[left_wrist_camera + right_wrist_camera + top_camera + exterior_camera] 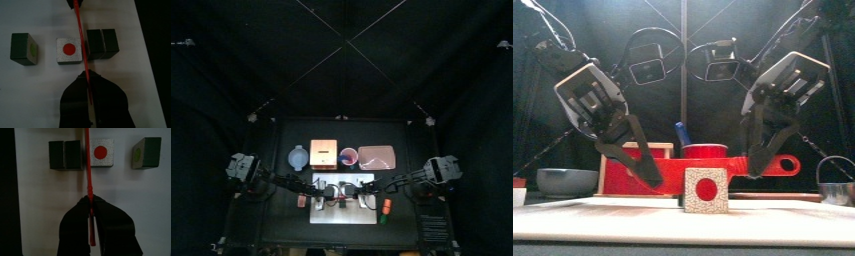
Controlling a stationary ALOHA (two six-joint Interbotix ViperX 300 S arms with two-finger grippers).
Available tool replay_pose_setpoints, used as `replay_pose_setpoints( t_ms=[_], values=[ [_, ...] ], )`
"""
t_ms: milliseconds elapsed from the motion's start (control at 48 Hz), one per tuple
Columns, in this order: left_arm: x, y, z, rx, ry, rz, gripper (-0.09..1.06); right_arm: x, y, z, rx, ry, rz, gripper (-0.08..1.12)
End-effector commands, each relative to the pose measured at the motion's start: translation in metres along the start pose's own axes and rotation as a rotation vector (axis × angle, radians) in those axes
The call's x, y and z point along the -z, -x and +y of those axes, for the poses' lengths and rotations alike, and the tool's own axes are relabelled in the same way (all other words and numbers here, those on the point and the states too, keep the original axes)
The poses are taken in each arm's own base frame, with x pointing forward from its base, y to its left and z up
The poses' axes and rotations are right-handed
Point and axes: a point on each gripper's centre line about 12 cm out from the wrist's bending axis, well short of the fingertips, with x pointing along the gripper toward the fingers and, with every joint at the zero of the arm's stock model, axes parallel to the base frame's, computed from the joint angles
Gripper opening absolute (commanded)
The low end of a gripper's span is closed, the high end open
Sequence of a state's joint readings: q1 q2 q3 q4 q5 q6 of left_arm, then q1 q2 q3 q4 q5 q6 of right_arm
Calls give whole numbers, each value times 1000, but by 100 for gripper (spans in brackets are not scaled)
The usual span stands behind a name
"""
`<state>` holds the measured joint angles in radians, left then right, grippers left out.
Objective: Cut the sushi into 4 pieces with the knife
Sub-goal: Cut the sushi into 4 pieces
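You've got the left gripper (87, 80) and the right gripper (91, 203) both clamped on the red knife (87, 163). The front view shows only one red-dotted end. The wrist views show more: the sushi (69, 50) lies on the white cutting board (40, 85) in three parts, with the blade between the dotted piece and the double block (101, 42).

Left pincer (326, 190) and right pincer (358, 190) meet over the white cutting board (342, 215).
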<state>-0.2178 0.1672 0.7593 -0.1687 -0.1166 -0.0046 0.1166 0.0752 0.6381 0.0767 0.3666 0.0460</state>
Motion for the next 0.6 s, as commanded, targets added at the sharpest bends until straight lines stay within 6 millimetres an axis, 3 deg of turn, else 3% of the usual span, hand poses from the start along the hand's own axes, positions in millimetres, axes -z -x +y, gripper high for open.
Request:
replay_pose_setpoints(
  t_ms=[21, 604],
  values=[
    [6, -3, 2, -4, -20, 25, 28, 1, -1, -3, 5, -7, 7, 26],
    [-5, -3, 50, -77, -78, 8, 28, -8, 6, -32, 60, -9, -22, 26]
  ],
)
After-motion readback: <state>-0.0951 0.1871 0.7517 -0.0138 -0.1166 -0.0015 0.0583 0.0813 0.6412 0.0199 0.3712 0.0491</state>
